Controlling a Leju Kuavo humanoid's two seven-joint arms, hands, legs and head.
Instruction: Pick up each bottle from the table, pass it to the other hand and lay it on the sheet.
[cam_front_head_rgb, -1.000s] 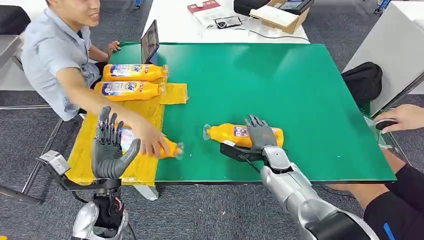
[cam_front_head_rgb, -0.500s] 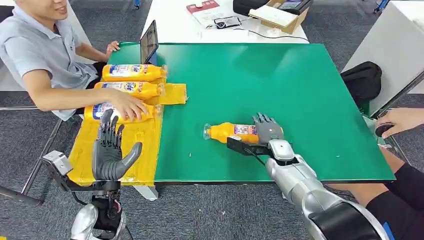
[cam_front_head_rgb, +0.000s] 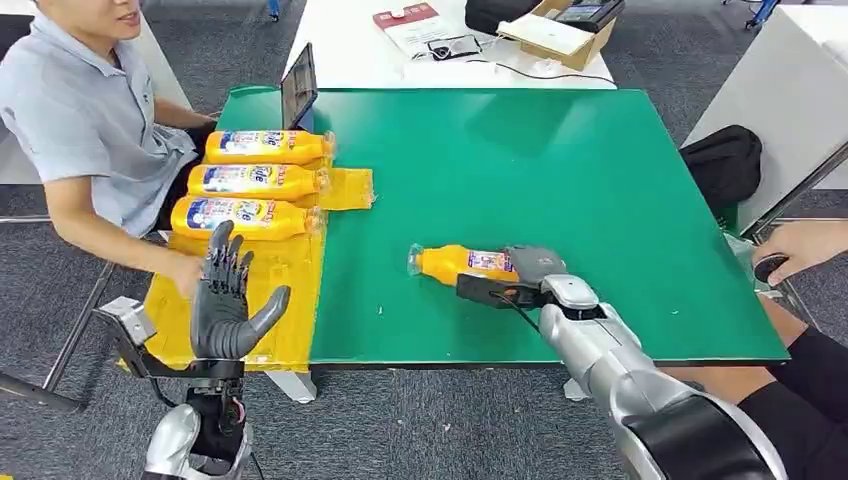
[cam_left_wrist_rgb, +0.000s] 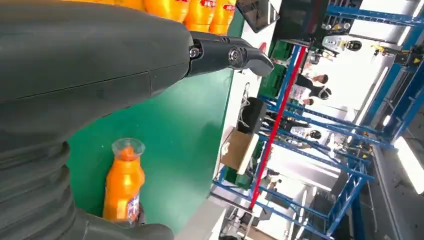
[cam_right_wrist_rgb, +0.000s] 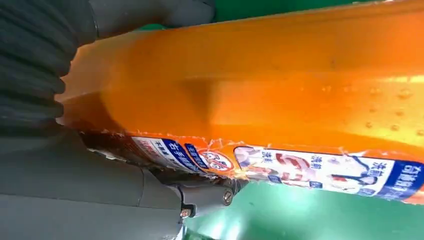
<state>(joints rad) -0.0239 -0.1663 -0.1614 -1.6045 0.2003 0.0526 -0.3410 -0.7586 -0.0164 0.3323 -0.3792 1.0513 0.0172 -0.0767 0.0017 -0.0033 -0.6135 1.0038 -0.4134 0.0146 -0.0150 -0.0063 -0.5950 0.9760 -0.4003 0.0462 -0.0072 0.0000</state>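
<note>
An orange bottle (cam_front_head_rgb: 462, 263) lies on its side on the green table (cam_front_head_rgb: 560, 170), its clear cap pointing towards the yellow sheet (cam_front_head_rgb: 270, 290). My right hand (cam_front_head_rgb: 532, 270) grips its base end, fingers curled over it. The right wrist view has the bottle (cam_right_wrist_rgb: 280, 95) pressed against my right hand (cam_right_wrist_rgb: 75, 175). My left hand (cam_front_head_rgb: 226, 300) is raised, palm up and fingers spread, holding nothing, over the sheet's near part. The left wrist view looks past my left hand (cam_left_wrist_rgb: 90, 65) to the same bottle (cam_left_wrist_rgb: 124, 182). Three more orange bottles (cam_front_head_rgb: 255, 181) lie side by side on the sheet's far end.
A person in a grey shirt (cam_front_head_rgb: 80, 110) sits left of the sheet, one hand (cam_front_head_rgb: 185, 272) at its edge. Another person's hand (cam_front_head_rgb: 800, 245) is at the table's right edge. A dark tablet (cam_front_head_rgb: 299, 85) stands at the far left corner. A black bag (cam_front_head_rgb: 725, 160) lies on the floor to the right.
The person set the third bottle in line with the other two on the sheet and drew the hand back. My right hand's fingers went from spread to curled around the bottle.
</note>
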